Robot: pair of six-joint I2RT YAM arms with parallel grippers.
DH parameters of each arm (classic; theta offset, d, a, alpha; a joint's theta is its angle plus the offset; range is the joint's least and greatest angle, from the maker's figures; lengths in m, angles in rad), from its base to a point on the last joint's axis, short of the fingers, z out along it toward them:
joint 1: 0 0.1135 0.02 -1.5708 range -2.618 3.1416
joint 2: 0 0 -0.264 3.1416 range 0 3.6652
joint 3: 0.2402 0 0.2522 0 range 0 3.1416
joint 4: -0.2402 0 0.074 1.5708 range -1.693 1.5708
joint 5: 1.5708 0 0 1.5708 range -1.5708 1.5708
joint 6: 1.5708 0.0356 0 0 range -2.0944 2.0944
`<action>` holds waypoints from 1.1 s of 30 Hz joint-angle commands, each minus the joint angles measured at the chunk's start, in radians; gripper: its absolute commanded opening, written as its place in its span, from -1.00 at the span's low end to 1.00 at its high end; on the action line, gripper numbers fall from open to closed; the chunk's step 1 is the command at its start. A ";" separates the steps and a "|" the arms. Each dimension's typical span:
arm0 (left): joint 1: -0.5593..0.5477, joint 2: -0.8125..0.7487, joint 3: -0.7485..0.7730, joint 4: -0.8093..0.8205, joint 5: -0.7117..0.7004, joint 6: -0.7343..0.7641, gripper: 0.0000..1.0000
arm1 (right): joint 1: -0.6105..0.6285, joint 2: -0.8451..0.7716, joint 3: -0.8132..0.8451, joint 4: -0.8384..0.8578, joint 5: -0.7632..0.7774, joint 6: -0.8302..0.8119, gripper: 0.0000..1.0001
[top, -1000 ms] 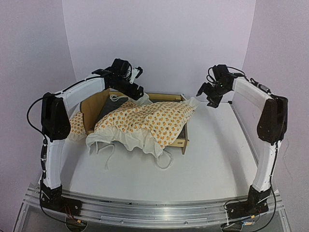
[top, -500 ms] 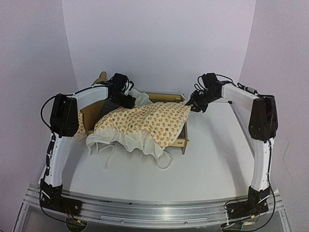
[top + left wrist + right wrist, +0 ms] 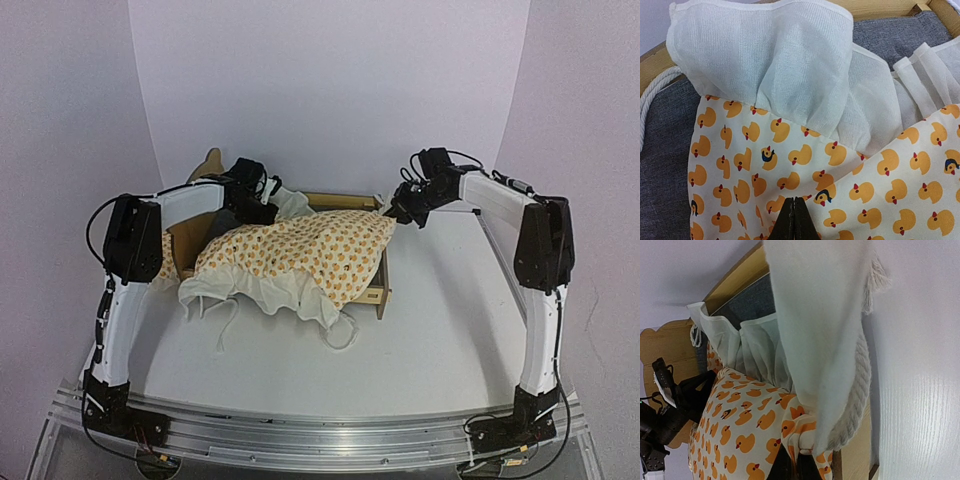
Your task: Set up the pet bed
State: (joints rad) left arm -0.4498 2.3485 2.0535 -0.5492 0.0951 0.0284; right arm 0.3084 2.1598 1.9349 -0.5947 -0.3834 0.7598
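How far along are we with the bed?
Done: cushion lies on the bed, crooked, spilling over the near rail. In hand: right gripper, jaws shut, pinches its far edge. Left: seat it flat inside, then likely add the pillow.

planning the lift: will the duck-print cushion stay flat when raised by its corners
Probably not: the duck-print cushion already sags and drapes over the pet bed, so it's likely floppy. Its dangling ties might snag.

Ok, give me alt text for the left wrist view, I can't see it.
The left gripper, jaws shut, is over the duck-print cushion at bottom centre. Its white ruffle bunches above, over the grey fabric base and wooden rim of the bed, with a white cord at left.
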 commanded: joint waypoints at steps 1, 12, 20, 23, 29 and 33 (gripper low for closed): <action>0.014 -0.085 0.062 -0.005 0.026 0.018 -1.00 | 0.001 0.006 0.114 0.026 -0.043 -0.083 -1.00; 0.053 -0.187 0.157 0.098 -0.164 0.180 -1.00 | 0.013 0.159 0.388 0.082 0.000 -0.193 -1.00; 0.071 -0.156 0.077 -0.064 -0.003 0.145 -0.65 | 0.013 0.232 0.409 0.154 0.010 -0.190 -1.00; 0.071 -0.130 0.037 -0.100 -0.001 0.105 -0.09 | 0.013 0.229 0.390 0.171 0.025 -0.211 -1.00; 0.071 -0.075 0.087 -0.252 0.044 0.025 0.73 | 0.013 0.227 0.401 0.171 0.035 -0.241 -1.00; 0.072 -0.091 0.034 -0.313 0.119 -0.020 0.99 | 0.017 0.216 0.391 0.171 0.038 -0.246 -1.00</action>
State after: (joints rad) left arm -0.3763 2.2799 2.0958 -0.7642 0.1292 0.0726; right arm 0.3199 2.4008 2.3146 -0.4682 -0.3595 0.5426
